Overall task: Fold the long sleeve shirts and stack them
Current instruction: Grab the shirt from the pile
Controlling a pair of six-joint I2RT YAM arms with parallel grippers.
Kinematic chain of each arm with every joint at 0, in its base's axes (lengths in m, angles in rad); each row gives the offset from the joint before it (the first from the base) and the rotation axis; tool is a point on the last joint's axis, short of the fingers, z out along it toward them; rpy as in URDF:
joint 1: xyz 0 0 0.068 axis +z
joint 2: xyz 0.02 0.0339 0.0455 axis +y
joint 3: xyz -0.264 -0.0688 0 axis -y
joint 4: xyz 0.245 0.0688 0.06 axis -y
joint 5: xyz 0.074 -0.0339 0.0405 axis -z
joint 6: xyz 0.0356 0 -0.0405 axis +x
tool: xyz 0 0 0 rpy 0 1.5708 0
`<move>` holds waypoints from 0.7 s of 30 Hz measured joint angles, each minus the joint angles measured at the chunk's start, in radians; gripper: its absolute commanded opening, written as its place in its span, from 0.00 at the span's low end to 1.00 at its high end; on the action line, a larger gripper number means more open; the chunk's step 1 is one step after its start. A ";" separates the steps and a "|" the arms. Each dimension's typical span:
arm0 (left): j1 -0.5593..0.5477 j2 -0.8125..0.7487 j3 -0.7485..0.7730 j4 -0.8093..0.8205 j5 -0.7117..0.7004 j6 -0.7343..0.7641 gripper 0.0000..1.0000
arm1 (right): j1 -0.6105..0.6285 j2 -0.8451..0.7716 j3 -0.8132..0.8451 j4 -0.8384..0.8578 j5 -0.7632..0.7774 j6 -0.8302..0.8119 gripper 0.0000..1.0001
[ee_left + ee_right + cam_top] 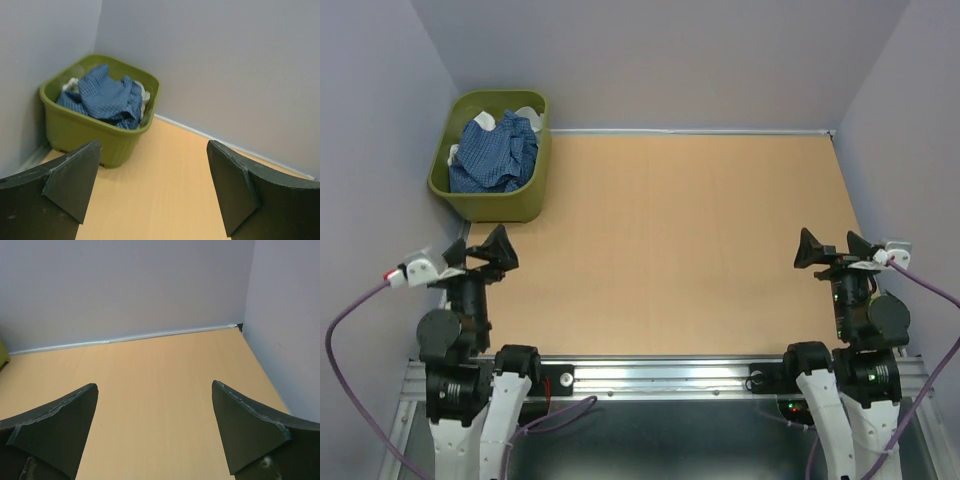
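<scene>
While both my arms move above the near part of the desk [690, 250], the blue shirt [107, 97] lies crumpled in the green tub [490, 205], which stands in the far left corner close to the walls. The shirt is dark blue cloth with a fine check, bunched into soft folds and heaped to about the height of the rim. I cannot make out a collar or buttons from here. A white garment [528, 112] peeks out from under and beside it, along the far side of the tub and at its left rim.

My left tool [478, 245] is released, its two dark fingers spread wide and pointing toward the tub, apart from it. My right tool [831, 248] is spread just as wide, over the right side of the desk and well apart from the tub.
</scene>
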 measured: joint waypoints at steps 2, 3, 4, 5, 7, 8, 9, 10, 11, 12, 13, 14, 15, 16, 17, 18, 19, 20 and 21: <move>0.000 0.103 -0.002 0.020 0.010 -0.036 0.99 | 0.006 0.020 -0.011 0.001 0.003 -0.008 1.00; 0.000 0.156 -0.002 0.024 0.021 -0.055 0.99 | 0.013 0.028 -0.017 0.002 0.004 -0.010 1.00; 0.000 0.222 -0.002 0.029 0.031 -0.077 0.99 | 0.018 0.033 -0.022 0.002 0.007 -0.011 1.00; 0.000 0.287 0.005 0.035 0.045 -0.096 0.99 | 0.027 0.039 -0.032 0.002 0.009 -0.011 1.00; 0.000 0.451 0.036 0.029 0.072 -0.130 0.99 | 0.041 0.042 -0.047 0.002 0.010 -0.013 1.00; 0.000 0.553 0.070 0.019 0.084 -0.147 0.99 | 0.047 0.042 -0.052 0.002 0.009 -0.015 1.00; 0.000 0.602 0.095 0.013 0.090 -0.154 0.99 | 0.055 0.043 -0.058 0.001 0.006 -0.015 1.00; 0.000 0.695 0.153 -0.001 0.098 -0.163 0.99 | 0.062 0.044 -0.062 0.002 0.004 -0.014 1.00; 0.000 0.784 0.208 -0.009 0.099 -0.168 0.99 | 0.068 0.045 -0.066 0.002 -0.001 -0.014 1.00; 0.000 0.858 0.269 -0.031 0.094 -0.170 0.99 | 0.073 0.046 -0.069 0.002 -0.005 -0.011 1.00; 0.000 0.929 0.331 -0.036 0.086 -0.169 0.99 | 0.074 0.046 -0.071 0.002 -0.008 -0.010 1.00; 0.000 0.988 0.384 -0.037 0.076 -0.167 0.99 | 0.079 0.047 -0.072 0.002 -0.012 -0.007 1.00; 0.001 1.033 0.426 -0.039 0.063 -0.164 0.99 | 0.079 0.047 -0.072 0.002 -0.016 -0.006 1.00; 0.006 1.079 0.475 -0.049 0.049 -0.160 0.99 | 0.080 0.048 -0.072 0.002 -0.018 -0.005 1.00; 0.019 1.118 0.520 -0.052 0.045 -0.156 0.99 | 0.082 0.048 -0.072 0.002 -0.020 -0.004 1.00; 0.035 1.158 0.564 -0.053 0.043 -0.152 0.99 | 0.086 0.049 -0.072 0.002 -0.021 -0.001 1.00; 0.060 1.203 0.614 -0.060 0.043 -0.148 0.99 | 0.089 0.050 -0.072 0.002 -0.024 0.005 1.00; 0.079 1.244 0.655 -0.060 0.041 -0.144 0.99 | 0.091 0.051 -0.073 0.002 -0.027 0.011 1.00; 0.104 1.297 0.701 -0.055 0.037 -0.138 0.99 | 0.092 0.051 -0.074 0.002 -0.029 0.015 1.00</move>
